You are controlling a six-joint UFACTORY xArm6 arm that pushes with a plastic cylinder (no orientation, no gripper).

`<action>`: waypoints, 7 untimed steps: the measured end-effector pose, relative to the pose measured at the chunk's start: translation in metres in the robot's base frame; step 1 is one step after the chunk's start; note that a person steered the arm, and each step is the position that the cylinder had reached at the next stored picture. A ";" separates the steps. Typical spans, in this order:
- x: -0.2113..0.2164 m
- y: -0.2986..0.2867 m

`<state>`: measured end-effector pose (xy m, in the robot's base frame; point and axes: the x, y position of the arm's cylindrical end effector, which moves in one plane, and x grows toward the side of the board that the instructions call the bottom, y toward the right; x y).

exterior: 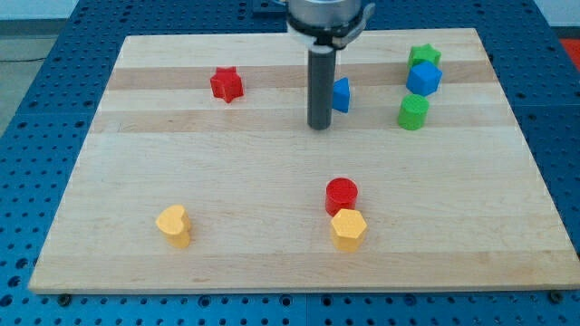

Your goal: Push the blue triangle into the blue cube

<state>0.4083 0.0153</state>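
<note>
You have no jaws here, only my tip [319, 126] on the board [272, 172]. The blue triangle [341, 94] touches the rod's right side; the blue cube [423, 79] sits well right of it, between 2 green blocks.

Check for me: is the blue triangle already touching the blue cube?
No: the blue triangle sits beside my tip, with bare board separating it from the blue cube toward the view's right.

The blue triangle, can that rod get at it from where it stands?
Probably yes. My tip stands right beside the blue triangle, on its left in the view, nothing between them, with bare board on toward the blue cube.
</note>
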 end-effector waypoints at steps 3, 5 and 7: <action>-0.045 -0.012; -0.060 0.023; -0.064 0.051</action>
<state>0.3440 0.0665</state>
